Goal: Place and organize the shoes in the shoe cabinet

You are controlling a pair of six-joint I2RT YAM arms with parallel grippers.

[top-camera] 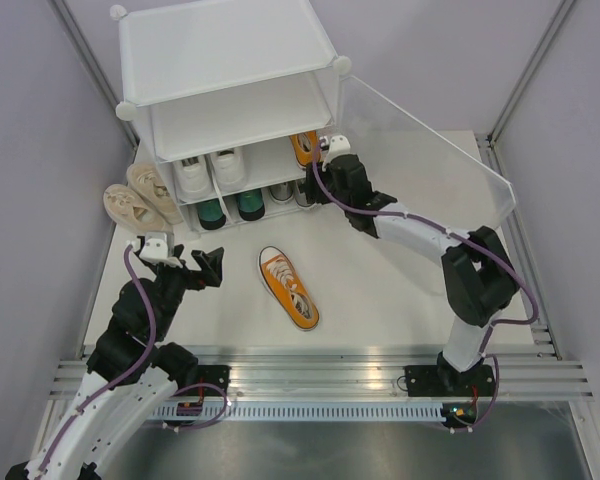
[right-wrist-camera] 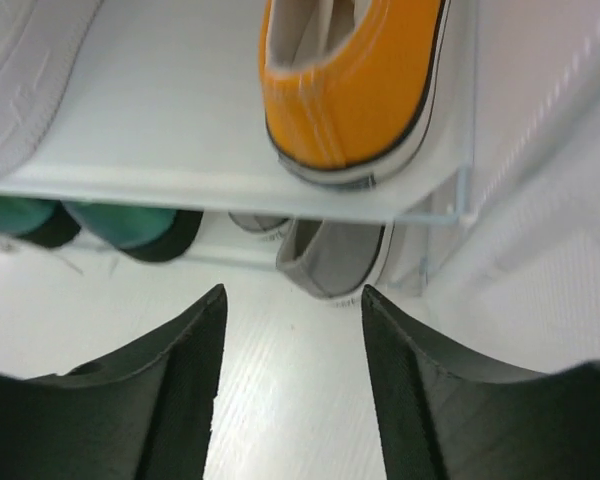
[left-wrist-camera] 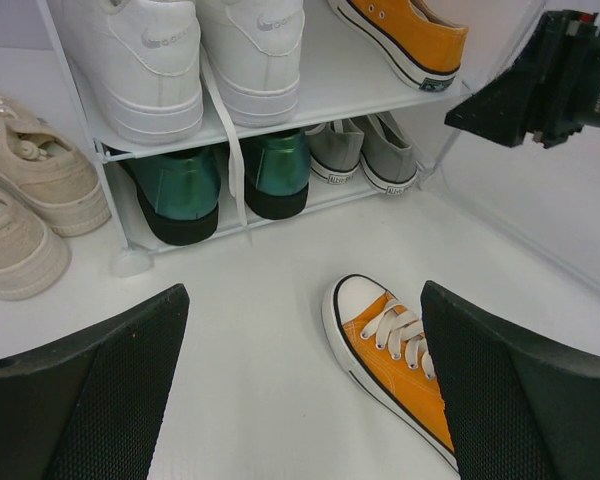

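Top external: right end effector (top-camera: 332, 148) at the shoe cabinet (top-camera: 220, 50), middle shelf (top-camera: 270, 168), shelved orange sneaker (top-camera: 304, 147) just ahead of it.
Same view: left end effector (top-camera: 205, 268) hovers wide apart and empty over the bench (top-camera: 380, 290), near the loose orange sneaker (top-camera: 288, 288). Left wrist: white sneakers (left-wrist-camera: 180, 50) fill the shelf's left side, with a gap between them and the orange one; save it for the mate. Right wrist: fingers (right-wrist-camera: 170, 400) spread, nothing between them, heel at the shelf's front edge by the right post. My call: back out straight and level, without dragging the heel or clipping the door panel (top-camera: 430, 140).
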